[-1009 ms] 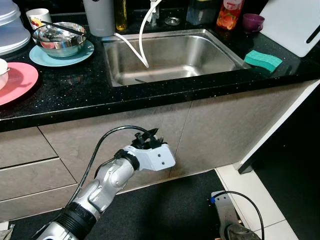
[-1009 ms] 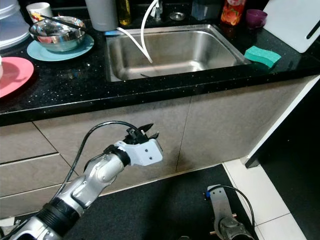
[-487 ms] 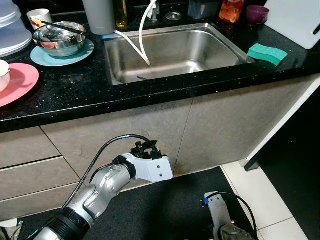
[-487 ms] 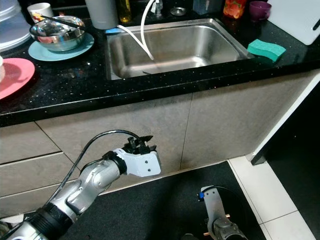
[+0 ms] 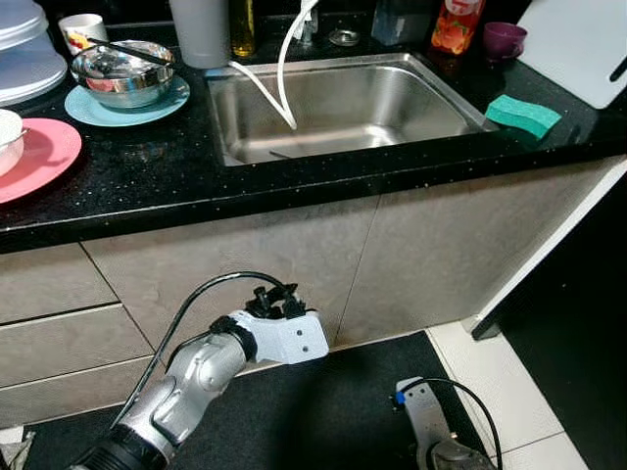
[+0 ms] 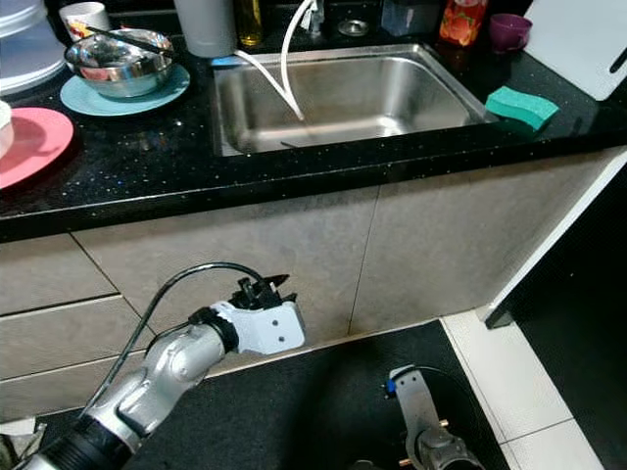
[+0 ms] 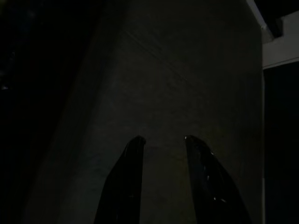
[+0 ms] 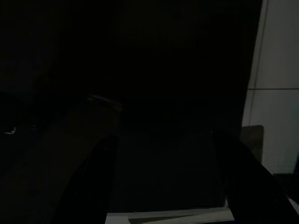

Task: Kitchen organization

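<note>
- The sink (image 5: 343, 103) is taken as the landmark; it is set into the black counter (image 5: 147, 186).
- The left gripper (image 5: 277, 299) is held low, below the counter edge and in front of the grey cabinet doors (image 5: 255, 255) under the sink. In the left wrist view its jaws are seen parted by a narrow gap, with nothing between them.
- The right gripper (image 8: 163, 177) hangs well below the sink, toward its right side. In the dark right wrist view its jaws are seen spread wide, with nothing in them.
- The things to be organised are all on the counter, above and beyond both grippers.
- Left of the sink: a steel bowl (image 5: 122, 70) on a light blue plate (image 5: 88, 106), with a dark utensil across the bowl; further left, a pink plate (image 5: 39, 157); behind the bowl, a white mug (image 5: 80, 29).
- Right of the sink: a green sponge (image 5: 524, 113), lying flat, its long axis running along the counter edge, near a white cutting board (image 5: 578, 44).
- Behind the sink: an orange-labelled bottle (image 5: 453, 27) and a purple cup (image 5: 505, 39).
- Judgement: the left arm is nearer the dishes left of the sink; the right arm is nearer the sponge. Either must be raised above the counter edge first.
- Which item is meant cannot be told.
</note>
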`<state>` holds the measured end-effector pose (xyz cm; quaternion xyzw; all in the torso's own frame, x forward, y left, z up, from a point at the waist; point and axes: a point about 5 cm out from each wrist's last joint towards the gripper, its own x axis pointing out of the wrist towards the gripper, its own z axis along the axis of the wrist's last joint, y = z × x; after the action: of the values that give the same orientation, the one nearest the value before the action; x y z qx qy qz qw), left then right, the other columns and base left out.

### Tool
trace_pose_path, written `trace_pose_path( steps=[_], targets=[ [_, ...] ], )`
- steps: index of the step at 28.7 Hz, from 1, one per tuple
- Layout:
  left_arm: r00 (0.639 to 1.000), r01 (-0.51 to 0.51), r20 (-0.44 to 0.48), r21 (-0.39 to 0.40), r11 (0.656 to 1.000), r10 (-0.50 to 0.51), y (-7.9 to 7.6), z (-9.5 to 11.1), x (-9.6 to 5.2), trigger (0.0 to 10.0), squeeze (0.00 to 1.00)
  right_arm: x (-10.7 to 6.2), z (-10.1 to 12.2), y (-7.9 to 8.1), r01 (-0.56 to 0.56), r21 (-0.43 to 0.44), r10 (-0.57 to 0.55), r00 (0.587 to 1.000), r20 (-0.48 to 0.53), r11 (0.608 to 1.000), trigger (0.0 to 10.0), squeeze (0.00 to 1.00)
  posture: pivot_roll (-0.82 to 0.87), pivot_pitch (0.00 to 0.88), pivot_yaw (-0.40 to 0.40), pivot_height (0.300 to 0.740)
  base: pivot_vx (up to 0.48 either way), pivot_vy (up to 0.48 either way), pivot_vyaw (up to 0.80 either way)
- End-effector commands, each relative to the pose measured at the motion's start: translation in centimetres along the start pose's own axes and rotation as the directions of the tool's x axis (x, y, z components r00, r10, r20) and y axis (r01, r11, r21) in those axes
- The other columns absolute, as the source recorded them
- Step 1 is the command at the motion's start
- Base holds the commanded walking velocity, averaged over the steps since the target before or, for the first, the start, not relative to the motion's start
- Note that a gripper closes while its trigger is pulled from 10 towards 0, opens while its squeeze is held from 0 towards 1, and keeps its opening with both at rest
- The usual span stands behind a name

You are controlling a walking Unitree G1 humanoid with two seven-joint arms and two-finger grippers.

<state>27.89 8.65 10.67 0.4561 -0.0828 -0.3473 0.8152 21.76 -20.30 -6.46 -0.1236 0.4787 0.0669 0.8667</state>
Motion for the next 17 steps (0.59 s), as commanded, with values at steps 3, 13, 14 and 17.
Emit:
trace_pose_path(
  steps=[3, 13, 14, 17],
  targets=[
    [1.000, 0.026, -0.011, -0.014, 1.000, -0.026, -0.35, 0.07, 0.20, 10.0, 0.00, -0.09, -0.90, -0.20, -0.001, -0.005, 0.001, 0.999, -0.033, 1.000, 10.0, 0.00, 0.11, 0.100, -0.065, 0.740, 0.000, 0.000, 0.00],
    [1.000, 0.015, -0.013, -0.018, 1.000, -0.015, -0.28, 0.40, 0.45, 10.0, 0.00, -0.19, -0.83, -0.87, 0.010, -0.024, -0.011, 0.999, -0.038, 1.000, 10.0, 0.00, 0.12, 0.113, -0.091, 0.740, 0.000, 0.000, 0.00],
    [1.000, 0.015, -0.014, -0.018, 1.000, -0.015, -0.28, 0.42, 0.47, 10.0, 0.00, -0.19, -0.83, -0.91, 0.010, -0.024, -0.011, 0.999, -0.038, 1.000, 10.0, 0.00, 0.12, 0.113, -0.093, 0.740, 0.000, 0.000, 0.00],
    [1.000, 0.016, -0.017, -0.020, 1.000, -0.016, -0.30, 0.47, 0.54, 10.0, 0.00, -0.21, -0.83, -0.99, 0.011, -0.025, -0.012, 0.999, -0.037, 1.000, 10.0, 0.00, 0.12, 0.113, -0.095, 0.740, 0.000, 0.000, 0.00]
  ],
)
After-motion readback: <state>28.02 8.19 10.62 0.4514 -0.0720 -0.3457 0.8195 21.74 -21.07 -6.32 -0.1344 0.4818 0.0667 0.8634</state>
